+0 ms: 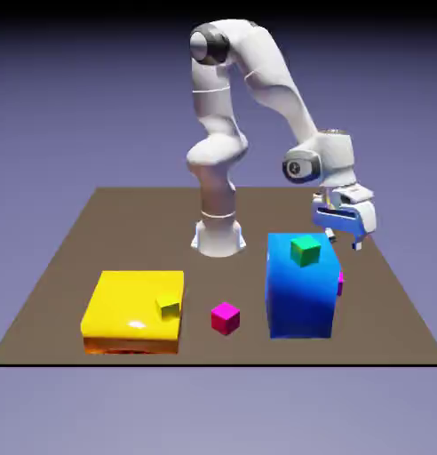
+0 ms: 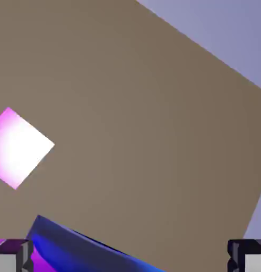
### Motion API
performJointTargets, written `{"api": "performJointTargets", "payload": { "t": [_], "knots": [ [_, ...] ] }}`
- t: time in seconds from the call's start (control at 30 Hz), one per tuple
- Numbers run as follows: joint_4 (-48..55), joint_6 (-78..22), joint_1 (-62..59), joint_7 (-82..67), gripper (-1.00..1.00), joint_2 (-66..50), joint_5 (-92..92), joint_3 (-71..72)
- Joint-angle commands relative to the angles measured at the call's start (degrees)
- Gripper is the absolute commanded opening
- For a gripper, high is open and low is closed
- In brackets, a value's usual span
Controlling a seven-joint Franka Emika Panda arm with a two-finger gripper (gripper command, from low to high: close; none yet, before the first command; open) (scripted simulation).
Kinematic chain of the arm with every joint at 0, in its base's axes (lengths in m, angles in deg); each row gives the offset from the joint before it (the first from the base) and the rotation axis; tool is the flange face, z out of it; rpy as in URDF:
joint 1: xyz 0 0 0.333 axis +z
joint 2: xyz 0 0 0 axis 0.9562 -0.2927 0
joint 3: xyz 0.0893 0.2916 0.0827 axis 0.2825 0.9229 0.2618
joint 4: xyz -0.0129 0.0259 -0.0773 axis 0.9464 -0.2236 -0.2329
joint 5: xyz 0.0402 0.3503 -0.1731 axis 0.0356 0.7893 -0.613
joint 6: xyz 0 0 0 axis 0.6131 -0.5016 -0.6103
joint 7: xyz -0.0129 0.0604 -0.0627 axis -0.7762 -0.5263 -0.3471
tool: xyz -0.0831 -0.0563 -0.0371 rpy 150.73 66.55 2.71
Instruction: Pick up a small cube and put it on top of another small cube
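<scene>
Purple and tiny, the small cube [image 1: 340,283] peeks out from behind the big blue block [image 1: 299,298], so the wide-open, empty gripper [image 1: 345,241] should line up right over it, then go straight down without bumping the block.

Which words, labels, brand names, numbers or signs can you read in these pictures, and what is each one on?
There are none that I can read. The blue block, the yellow block and the small cubes look plain. The white arm has dark round caps at its joints, but any marks there are too small to make out.
</scene>
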Motion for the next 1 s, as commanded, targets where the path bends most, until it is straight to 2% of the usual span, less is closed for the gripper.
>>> {"api": "performJointTargets", "payload": {
  "t": [0.0,0.27,0.6,0.63,0.9,0.97],
  "knots": [
    [0.0,0.0,1.5,-2.5,0.00,-1.2,-0.5,-0.9],
    [0.2,0.1,17.1,-22.4,0.00,-10.4,-4.9,-7.8],
    [2.4,13.7,10.7,-25.9,0.00,-26.4,-1.0,-3.4],
    [2.4,13.7,10.7,-25.9,-1.00,-26.4,-1.0,-3.4],
    [-0.7,2.2,16.4,-24.1,-1.00,-11.9,-5.0,-9.1],
    [-0.8,2.0,16.5,-24.1,-1.00,-11.6,-5.0,-9.2]
  ]
}}
